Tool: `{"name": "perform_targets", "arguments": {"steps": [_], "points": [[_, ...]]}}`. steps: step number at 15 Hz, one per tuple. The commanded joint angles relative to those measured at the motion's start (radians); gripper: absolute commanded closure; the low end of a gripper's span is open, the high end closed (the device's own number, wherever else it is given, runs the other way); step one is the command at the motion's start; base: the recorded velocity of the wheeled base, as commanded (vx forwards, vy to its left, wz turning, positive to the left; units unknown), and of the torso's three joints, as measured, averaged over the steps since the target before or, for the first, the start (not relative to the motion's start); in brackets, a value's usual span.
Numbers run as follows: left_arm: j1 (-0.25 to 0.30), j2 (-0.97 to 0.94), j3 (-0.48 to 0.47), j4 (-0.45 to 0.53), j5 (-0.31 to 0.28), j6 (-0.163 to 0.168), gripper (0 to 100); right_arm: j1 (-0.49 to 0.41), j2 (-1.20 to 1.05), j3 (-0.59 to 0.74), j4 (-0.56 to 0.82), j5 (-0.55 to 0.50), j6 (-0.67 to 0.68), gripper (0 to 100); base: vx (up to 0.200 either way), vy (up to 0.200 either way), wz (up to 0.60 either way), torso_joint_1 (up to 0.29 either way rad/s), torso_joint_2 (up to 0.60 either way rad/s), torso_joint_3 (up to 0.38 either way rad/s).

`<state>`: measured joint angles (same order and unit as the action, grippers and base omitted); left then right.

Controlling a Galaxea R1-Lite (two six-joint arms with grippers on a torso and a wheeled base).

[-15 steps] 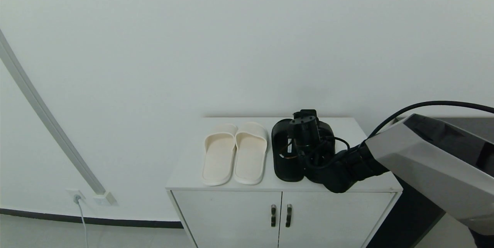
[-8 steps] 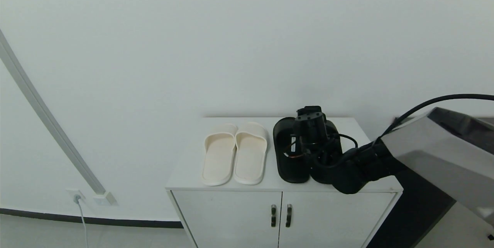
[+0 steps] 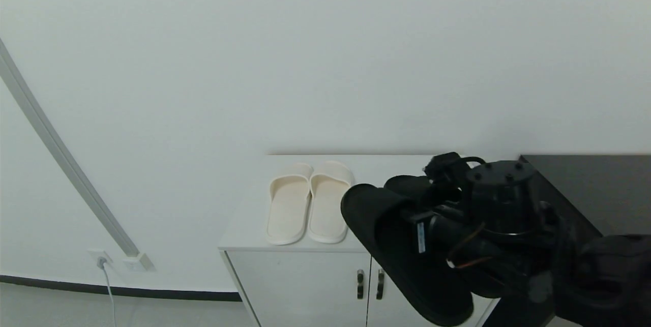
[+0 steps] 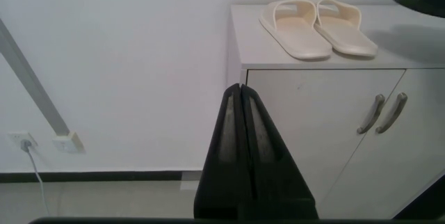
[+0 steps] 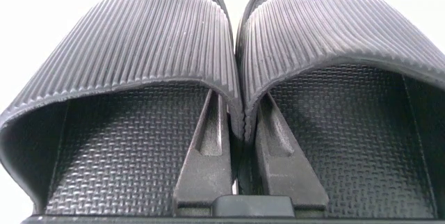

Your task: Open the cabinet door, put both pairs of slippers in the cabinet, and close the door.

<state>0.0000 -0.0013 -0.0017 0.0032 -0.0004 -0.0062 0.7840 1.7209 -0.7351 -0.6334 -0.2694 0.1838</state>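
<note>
Chief risk: loss of one of the black slippers [image 3: 407, 256] from a grip that relies only on two soft side walls squeezed together, judged likely under a jolt or a steeper tilt, with a fall to the floor in front of the cabinet [image 3: 300, 281]. Second hazard: both doors shut, handles [image 3: 360, 284] untouched, and the lifted pair hanging across the right door in the head view, hence a probable knock against the door on swinging it outward, or a blocked path to the handle. Third: a brush against the cream slippers [image 3: 309, 202], lying side by side on the cabinet top near the raised pair's upper end, enough to push them askew. Shows the right pincer [image 5: 241, 123] almost closed, one finger inside each black slipper beneath its ribbed strap, clamped on the two adjoining side walls and touching nothing else. Shows the black pair lifted off the cabinet top and tilted, one end above the top, the other low before the right door. Shows the left pincer [image 4: 241, 95] low, off the cabinet's left front corner, fingers pressed together, holding nothing, well apart from the handles. Neither pair yet inside.
</note>
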Motion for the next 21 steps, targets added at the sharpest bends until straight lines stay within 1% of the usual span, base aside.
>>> {"name": "perform_targets", "arguments": {"steps": [1, 4, 9, 17, 21], "points": [[0.000, 0.001, 0.000, 0.000, 0.000, -0.001, 100, 0.023, -0.216, 0.149, -0.005, 0.091, -0.063, 100, 0.000, 0.000, 0.00, 0.000, 0.00, 0.000], [0.000, 0.001, 0.000, 0.000, 0.000, -0.003, 100, 0.044, -0.239, 0.184, -0.008, 0.125, -0.064, 100, 0.000, 0.000, 0.00, 0.000, 0.00, 0.000], [0.000, 0.001, 0.000, 0.000, 0.000, -0.003, 100, 0.055, -0.244, 0.203, -0.008, 0.125, -0.061, 100, 0.000, 0.000, 0.00, 0.000, 0.00, 0.000], [0.000, 0.001, 0.000, 0.000, 0.000, -0.005, 100, 0.066, -0.242, 0.217, -0.008, 0.125, -0.064, 100, -0.200, 0.000, 0.00, 0.001, 0.00, 0.002], [0.000, 0.001, 0.000, 0.000, 0.003, -0.009, 100, 0.060, -0.236, 0.220, -0.011, 0.121, -0.061, 100, 0.000, 0.000, 0.00, 0.000, 0.00, 0.000]]}}
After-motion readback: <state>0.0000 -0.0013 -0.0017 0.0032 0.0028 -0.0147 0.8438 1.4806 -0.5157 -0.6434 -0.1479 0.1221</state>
